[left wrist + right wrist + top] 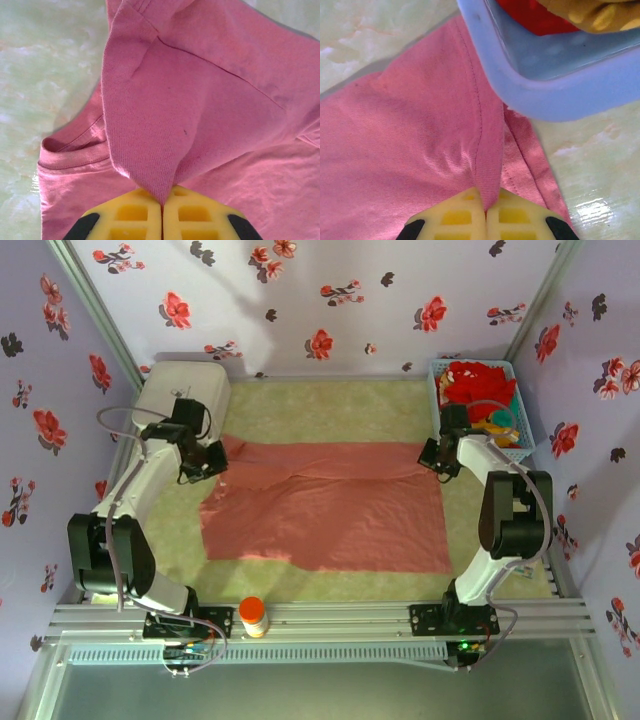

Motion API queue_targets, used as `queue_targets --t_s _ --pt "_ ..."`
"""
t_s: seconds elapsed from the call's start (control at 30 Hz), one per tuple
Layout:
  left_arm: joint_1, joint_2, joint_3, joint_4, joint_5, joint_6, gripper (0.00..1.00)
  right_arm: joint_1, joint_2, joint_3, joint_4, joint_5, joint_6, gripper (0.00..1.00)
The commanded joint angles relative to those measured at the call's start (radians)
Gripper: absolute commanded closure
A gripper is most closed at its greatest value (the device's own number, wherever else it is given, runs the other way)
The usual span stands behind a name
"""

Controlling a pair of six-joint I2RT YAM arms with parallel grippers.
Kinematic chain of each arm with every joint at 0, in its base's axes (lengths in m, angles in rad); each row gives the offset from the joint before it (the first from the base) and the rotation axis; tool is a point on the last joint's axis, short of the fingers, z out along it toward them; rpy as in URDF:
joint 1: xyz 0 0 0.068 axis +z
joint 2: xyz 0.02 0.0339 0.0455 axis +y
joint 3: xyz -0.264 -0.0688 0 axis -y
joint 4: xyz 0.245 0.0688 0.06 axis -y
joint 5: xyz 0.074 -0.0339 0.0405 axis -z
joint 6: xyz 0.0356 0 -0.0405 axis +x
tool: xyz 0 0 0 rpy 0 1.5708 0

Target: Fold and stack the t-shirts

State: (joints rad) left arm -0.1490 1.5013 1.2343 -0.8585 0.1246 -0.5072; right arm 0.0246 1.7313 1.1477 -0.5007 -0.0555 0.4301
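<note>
From above, the salmon-pink t-shirt (330, 515) lies spread over the middle of the table (340, 405), the left claw (212, 462) at its far-left corner near the white box (180, 390), the right claw (432, 458) at its far-right corner beside the basket (524, 445). The left wrist adds what that misses: its claw clenched on only a thin peak of cloth, which could slip under pull. The right wrist shows a like pinch on a seam, the basket rim so near that lifting might snag it.
</note>
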Motion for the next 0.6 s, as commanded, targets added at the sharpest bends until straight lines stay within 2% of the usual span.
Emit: queue_targets --t_s 0.0,0.3,0.43,0.57 --pt "0.013 -0.011 -0.026 -0.04 -0.011 -0.001 0.94 -0.008 0.014 -0.014 -0.035 0.034 0.005 1.0" --pt "0.015 -0.062 -0.122 -0.025 0.001 -0.027 0.92 -0.008 0.011 -0.027 -0.04 0.052 0.002 0.99" --pt "0.017 -0.055 -0.165 -0.016 -0.005 -0.028 0.75 -0.006 0.007 -0.034 -0.035 0.037 -0.001 0.87" --pt "0.021 -0.047 -0.161 -0.04 -0.049 -0.008 0.57 -0.006 -0.023 -0.033 -0.032 0.01 -0.005 0.69"
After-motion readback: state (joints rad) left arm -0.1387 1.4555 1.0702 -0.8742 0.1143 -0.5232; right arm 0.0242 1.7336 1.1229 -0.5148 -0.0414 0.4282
